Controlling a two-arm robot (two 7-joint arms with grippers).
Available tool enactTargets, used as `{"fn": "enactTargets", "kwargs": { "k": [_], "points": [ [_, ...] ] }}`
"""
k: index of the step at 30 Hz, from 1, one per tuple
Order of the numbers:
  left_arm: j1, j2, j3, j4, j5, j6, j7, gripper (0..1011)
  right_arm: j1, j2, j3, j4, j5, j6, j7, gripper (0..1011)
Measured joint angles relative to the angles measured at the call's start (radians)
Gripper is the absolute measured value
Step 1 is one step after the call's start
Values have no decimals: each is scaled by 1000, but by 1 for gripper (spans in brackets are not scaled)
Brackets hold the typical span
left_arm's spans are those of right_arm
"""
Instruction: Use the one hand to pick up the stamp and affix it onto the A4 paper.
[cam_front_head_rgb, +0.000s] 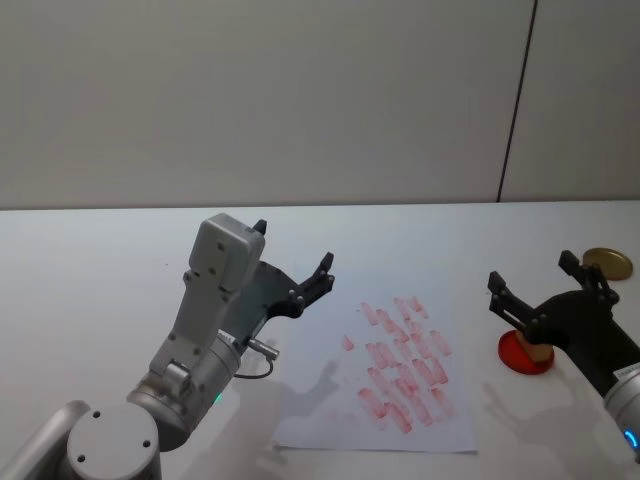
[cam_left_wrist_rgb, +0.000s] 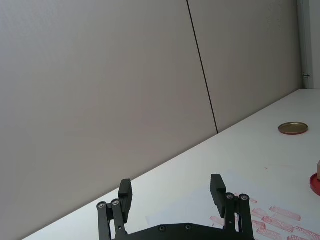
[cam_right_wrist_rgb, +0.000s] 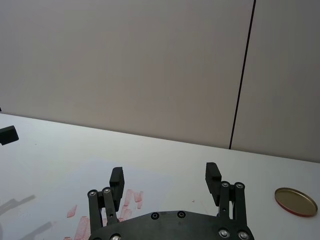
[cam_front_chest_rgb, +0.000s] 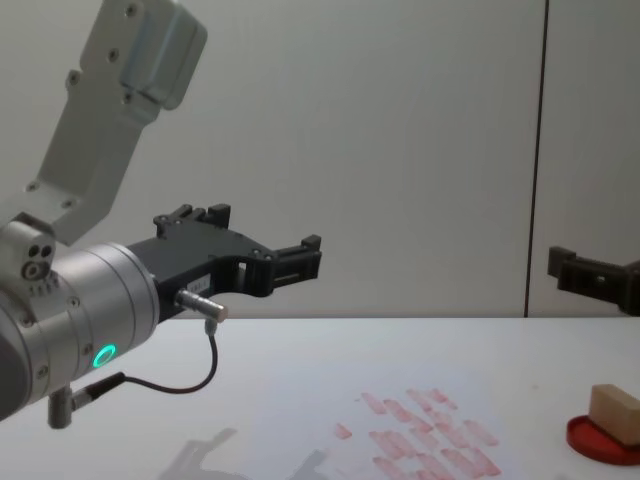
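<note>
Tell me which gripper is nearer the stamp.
Right. The right gripper hovers above the stamp on the red ink pad; the left gripper hangs across the A4 paper, off its left side.

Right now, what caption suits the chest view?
Left gripper and right gripper hang open; the stamp sits on the red ink pad beside the marked A4 paper.

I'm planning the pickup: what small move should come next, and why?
Probably lower the right claw, open and raised, toward the stamp, which sits ungrasped on the red ink pad beneath it. The left claw hangs open left of the A4 paper.
</note>
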Motion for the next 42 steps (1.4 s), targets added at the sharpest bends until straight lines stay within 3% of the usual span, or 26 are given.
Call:
{"fn": "enactTargets", "kwargs": {
  "k": [29, 37, 42],
  "points": [
    [0, 0, 0, 0, 0, 0, 0, 993, 0, -3, -1, 0, -5, 7, -6, 1001],
    [0, 0, 0, 0, 0, 0, 0, 993, 7, -20, -6, -6, -14, 77, -43, 1001],
    [0, 0, 0, 0, 0, 0, 0, 993, 24, -36, -7, -8, -13, 154, -76, 1001]
  ]
}}
